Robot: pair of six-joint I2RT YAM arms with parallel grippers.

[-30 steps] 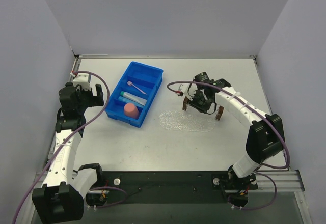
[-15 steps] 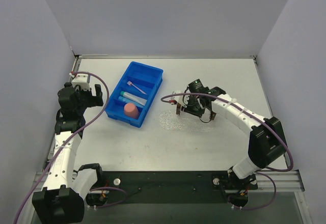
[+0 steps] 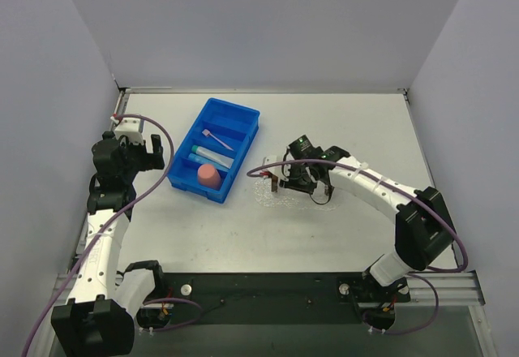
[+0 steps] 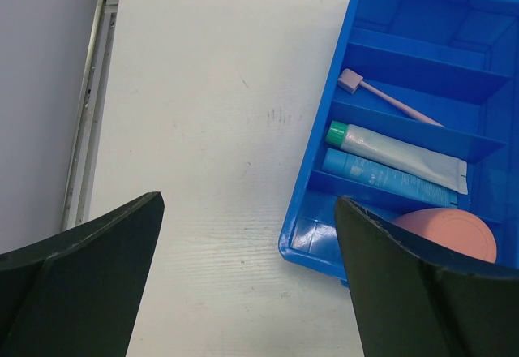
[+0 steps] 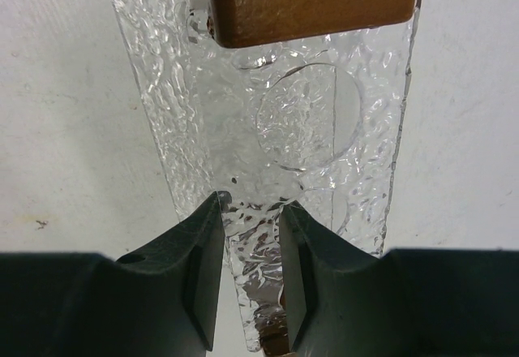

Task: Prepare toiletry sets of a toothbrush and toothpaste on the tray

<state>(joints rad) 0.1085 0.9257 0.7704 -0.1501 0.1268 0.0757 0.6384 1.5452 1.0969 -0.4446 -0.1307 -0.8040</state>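
My right gripper [image 3: 298,175] [image 5: 253,243] is shut on a clear holder above the glittery tray [image 3: 263,190] [image 5: 276,113]; the holder's brown end block [image 5: 312,0] shows at the top of the right wrist view. The tray sits just right of the blue bin [image 3: 235,110] [image 4: 308,243]. Inside the bin lie the pink-lilac toothbrush [image 3: 216,139] [image 4: 389,101], a pale grey toothpaste tube [image 4: 401,156] and a brighter blue tube [image 4: 389,181]. Open and holding nothing, my left gripper [image 3: 150,152] [image 4: 247,260] hangs left of the bin.
A round pink cup [image 3: 208,175] [image 4: 446,231] fills the bin's nearest compartment. Grey walls close the table on the left, back and right. The table's metal edge rail [image 4: 85,122] runs along the left side.
My right arm has carried the clear holder leftward over the tray, close to the blue bin. The left arm has stayed almost still with its jaws wide.
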